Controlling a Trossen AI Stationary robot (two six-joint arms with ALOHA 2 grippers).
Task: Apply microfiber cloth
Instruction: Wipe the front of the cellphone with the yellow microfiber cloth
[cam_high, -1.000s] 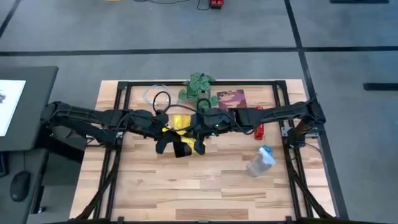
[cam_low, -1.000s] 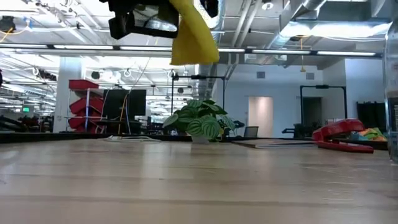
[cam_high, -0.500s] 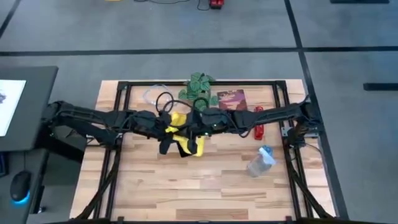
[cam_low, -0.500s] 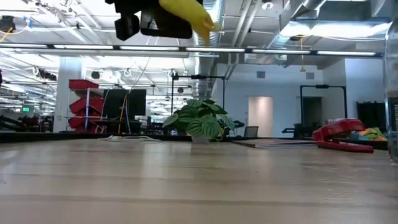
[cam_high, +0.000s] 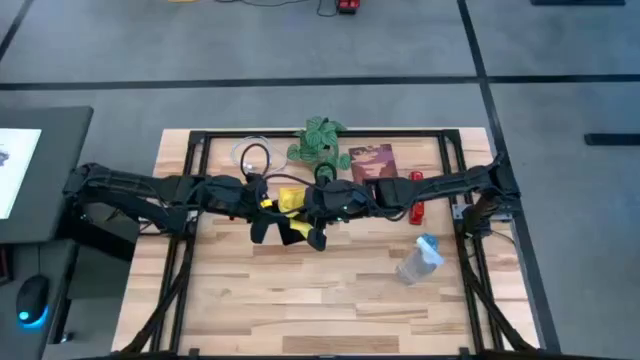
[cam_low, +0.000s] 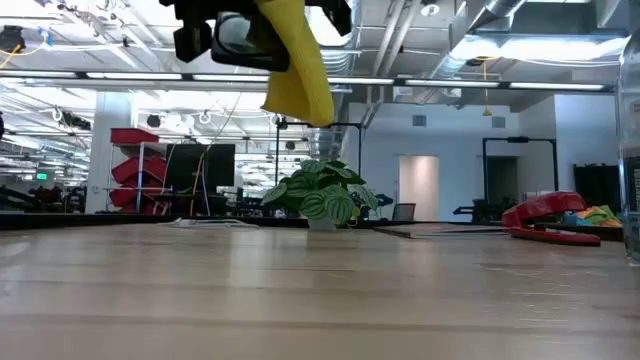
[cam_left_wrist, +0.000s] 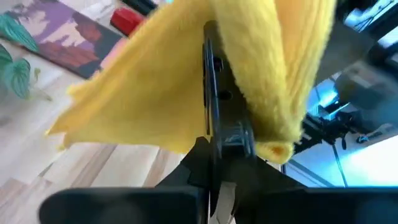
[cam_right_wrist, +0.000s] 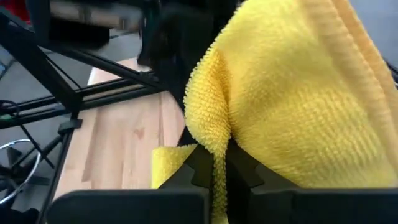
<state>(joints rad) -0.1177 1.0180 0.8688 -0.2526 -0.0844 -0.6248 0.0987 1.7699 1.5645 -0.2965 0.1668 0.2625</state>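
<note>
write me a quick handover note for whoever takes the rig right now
Left gripper: shut on a black phone, held in the air above the table.
Right gripper: shut on the yellow cloth, right beside the left one over the middle of the table.
Cloth: off the wood, held by the right gripper against the phone, one corner drooping in the low view.
Done: cloth picked up by the right arm, phone by the left.
Left: go on wiping the phone with the cloth, then put both down.
</note>
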